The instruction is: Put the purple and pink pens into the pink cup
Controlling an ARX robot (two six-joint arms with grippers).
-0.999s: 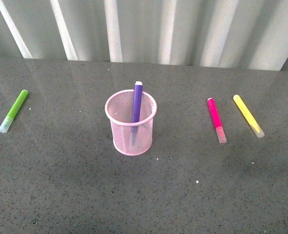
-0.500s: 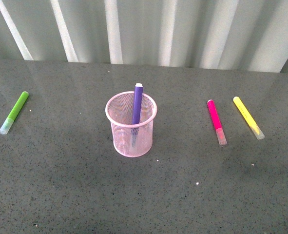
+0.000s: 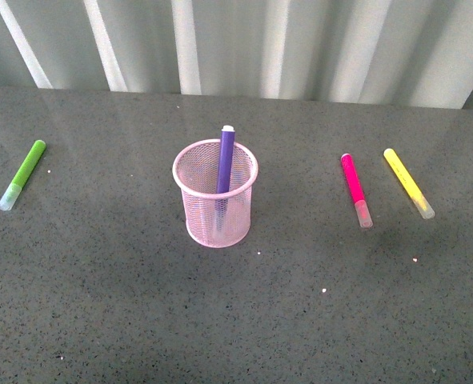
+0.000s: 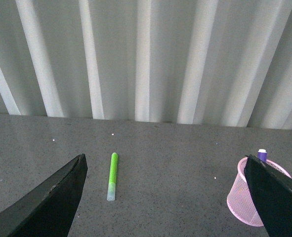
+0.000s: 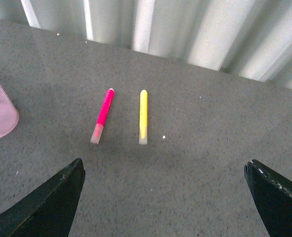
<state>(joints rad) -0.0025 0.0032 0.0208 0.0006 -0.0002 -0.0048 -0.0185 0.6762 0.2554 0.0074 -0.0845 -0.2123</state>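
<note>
Everything sits slightly higher in the front view than before. Green marker (image 3: 22,174) lies left; pink cup (image 3: 200,216), centre, holds the purple pen (image 3: 225,160); pink pen (image 3: 353,186) lies right on the table (image 3: 236,320), beside yellow marker (image 3: 406,181). Left fingers (image 4: 62,197) and right fingers (image 5: 52,202) spread wide, empty.

Green marker (image 4: 112,174) and pink cup (image 4: 239,197), apart

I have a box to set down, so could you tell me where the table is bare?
The near strip of table, in front of the pink cup, is bare. So are the stretches from green marker to cup and from cup to pink pen. Crowded: the gap between pink pen and yellow marker.
</note>
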